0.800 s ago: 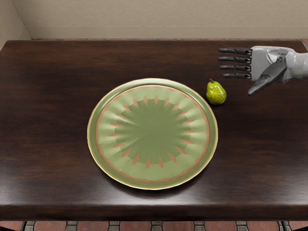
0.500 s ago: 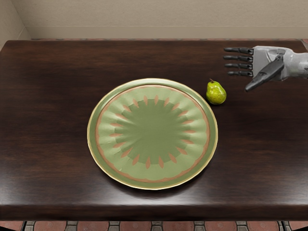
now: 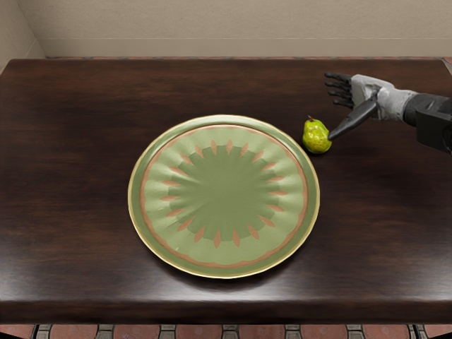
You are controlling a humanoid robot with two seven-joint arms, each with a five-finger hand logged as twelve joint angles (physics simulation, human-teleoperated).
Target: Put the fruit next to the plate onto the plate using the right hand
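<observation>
A small green-yellow pear [image 3: 317, 135] stands upright on the dark table, just off the upper right rim of the large green plate [image 3: 145, 185]. My right hand [image 3: 339, 106] comes in from the right edge and hovers just right of the pear, a little behind it. Its fingers [image 3: 337, 87] are spread toward the left, and the thumb tip reaches down close to the pear's right side. The hand is open and holds nothing. The plate has an orange petal pattern and nothing lies on it. My left arm is out of view.
The dark wooden table [image 3: 70, 127] spans the view, with its front edge near the bottom. A beige wall runs behind the far edge.
My right hand has turned and dropped toward the pear, moving slightly left. Its thumb now points down beside the fruit. The pear and plate have not moved.
</observation>
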